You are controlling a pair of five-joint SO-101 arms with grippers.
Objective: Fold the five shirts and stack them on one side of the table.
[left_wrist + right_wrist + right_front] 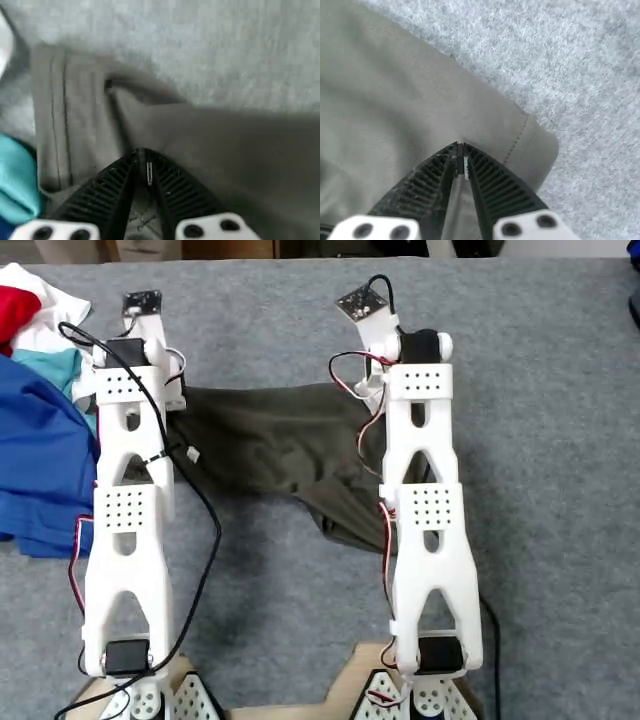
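Five shirts by my count: one olive shirt [270, 455] held between two grippers, the left gripper [141, 155] and right gripper [460, 150], and four heaped beside the left one: blue shirt [40, 470], teal shirt [50, 368], white shirt [45, 305], red shirt [15, 310].

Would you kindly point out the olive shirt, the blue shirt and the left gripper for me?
olive shirt [270, 450], high view, its flat middle.
blue shirt [40, 460], high view, its broad middle.
left gripper [141, 156], left wrist view, fingertips shut on olive cloth.
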